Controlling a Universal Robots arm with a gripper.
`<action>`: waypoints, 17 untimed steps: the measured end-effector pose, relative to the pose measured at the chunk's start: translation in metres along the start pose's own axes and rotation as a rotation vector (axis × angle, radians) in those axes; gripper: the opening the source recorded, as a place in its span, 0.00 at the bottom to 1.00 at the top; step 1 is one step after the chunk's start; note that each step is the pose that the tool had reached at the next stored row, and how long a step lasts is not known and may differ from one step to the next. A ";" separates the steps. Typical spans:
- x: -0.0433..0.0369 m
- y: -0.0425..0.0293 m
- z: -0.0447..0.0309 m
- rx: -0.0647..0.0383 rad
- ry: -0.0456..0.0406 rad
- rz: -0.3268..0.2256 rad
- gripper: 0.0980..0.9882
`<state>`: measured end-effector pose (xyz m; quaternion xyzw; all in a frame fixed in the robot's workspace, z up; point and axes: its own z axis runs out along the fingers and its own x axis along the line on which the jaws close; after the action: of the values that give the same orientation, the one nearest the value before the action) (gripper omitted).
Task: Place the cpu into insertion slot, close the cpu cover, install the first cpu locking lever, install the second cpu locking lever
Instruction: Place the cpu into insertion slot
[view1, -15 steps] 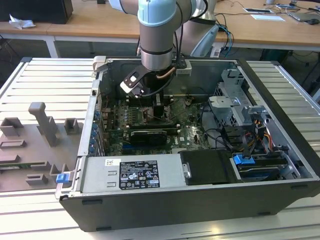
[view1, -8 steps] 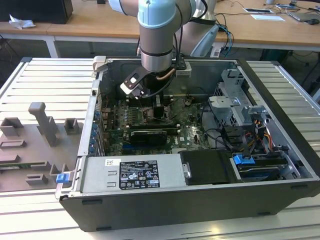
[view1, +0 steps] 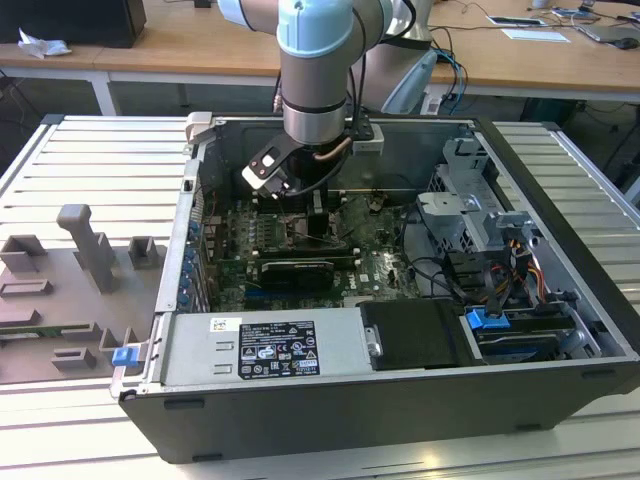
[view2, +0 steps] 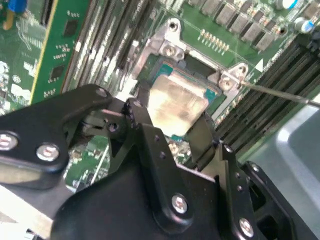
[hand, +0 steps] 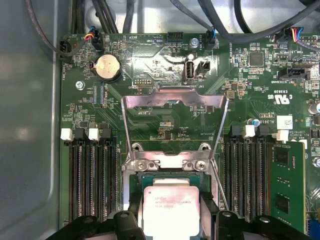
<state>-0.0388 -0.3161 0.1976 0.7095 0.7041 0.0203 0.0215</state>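
Pincer (hand: 171, 214) open around cpu (hand: 171, 205) at insertion slot (hand: 154, 179); cpu cover (hand: 175, 100) raised.

Pale, perhaps silver-beige cpu (hand: 171, 207); green motherboard (hand: 165, 65)

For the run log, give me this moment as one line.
gripper: jaws open around cpu | cpu: over insertion slot, seating unclear | cpu cover: flipped open

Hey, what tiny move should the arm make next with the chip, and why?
Probably lift the open gripper away from the cpu: the fingers stand open at its sides over the insertion slot, and the cpu cover stands flipped open.
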 end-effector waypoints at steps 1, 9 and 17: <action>0.0000 0.0000 0.0000 0.000 0.0001 0.000 0.51; -0.0001 0.0005 -0.0104 0.001 -0.0002 0.000 0.58; 0.0000 0.0012 -0.0172 0.001 -0.0003 0.000 0.29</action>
<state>-0.0386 -0.3161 0.2148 0.7096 0.7041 0.0199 0.0212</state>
